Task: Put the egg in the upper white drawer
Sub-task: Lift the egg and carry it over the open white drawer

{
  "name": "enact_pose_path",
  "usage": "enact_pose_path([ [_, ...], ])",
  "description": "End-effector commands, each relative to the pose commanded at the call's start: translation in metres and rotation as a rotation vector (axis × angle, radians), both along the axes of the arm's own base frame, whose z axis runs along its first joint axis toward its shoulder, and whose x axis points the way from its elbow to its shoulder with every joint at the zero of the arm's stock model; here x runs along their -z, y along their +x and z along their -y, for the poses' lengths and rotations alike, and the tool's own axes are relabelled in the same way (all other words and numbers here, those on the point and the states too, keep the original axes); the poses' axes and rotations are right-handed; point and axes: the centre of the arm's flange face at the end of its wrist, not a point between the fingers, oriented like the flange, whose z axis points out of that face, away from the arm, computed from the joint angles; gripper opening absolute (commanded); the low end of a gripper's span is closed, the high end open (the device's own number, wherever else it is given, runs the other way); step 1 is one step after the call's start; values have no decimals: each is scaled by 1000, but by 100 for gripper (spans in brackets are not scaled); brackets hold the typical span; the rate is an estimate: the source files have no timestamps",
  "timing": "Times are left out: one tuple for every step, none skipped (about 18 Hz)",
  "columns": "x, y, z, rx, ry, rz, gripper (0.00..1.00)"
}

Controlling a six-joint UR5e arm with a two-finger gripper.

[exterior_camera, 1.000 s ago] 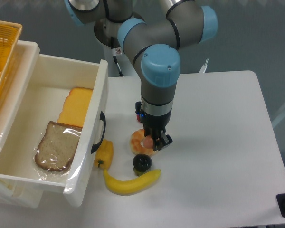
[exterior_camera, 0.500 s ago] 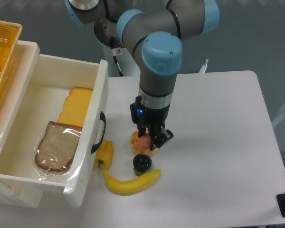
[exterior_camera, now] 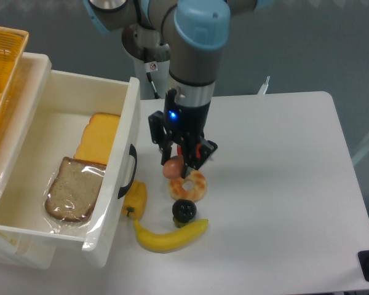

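Note:
My gripper is shut on the egg, a small pinkish-tan oval, and holds it in the air well above the table, right of the drawer front. The upper white drawer stands pulled open at the left, with a black handle on its front panel. Inside it lie a slice of brown bread and a yellow cheese slice.
An orange-white glazed ring lies on the table right below the egg. A black round thing, a banana and a yellow pepper lie near the drawer front. A yellow woven basket sits at the far left.
The gripper has lifted the egg higher and moved up and left, toward the drawer. The ring stays on the table.

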Motion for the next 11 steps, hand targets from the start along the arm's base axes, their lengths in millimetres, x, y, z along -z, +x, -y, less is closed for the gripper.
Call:
enact_pose_path([
  [-2, 4, 0, 7, 14, 10, 21],
  [-6, 8, 1, 10, 26, 11, 21],
  [-11, 13, 2, 17, 33, 7, 21],
  [-15, 18, 2, 23, 35, -1, 21],
  [-17, 23, 2, 33, 35, -5, 21],
  [-21, 31, 1, 48, 40, -11, 21],
  [-19, 39, -1, 65, 38, -13, 21],
  [-17, 48, -6, 92, 35, -15, 21],
  [-15, 57, -9, 120, 32, -20, 21],
  [-13, 62, -11, 136, 28, -21, 21],
  [-8, 67, -13, 156, 23, -20, 21],
])
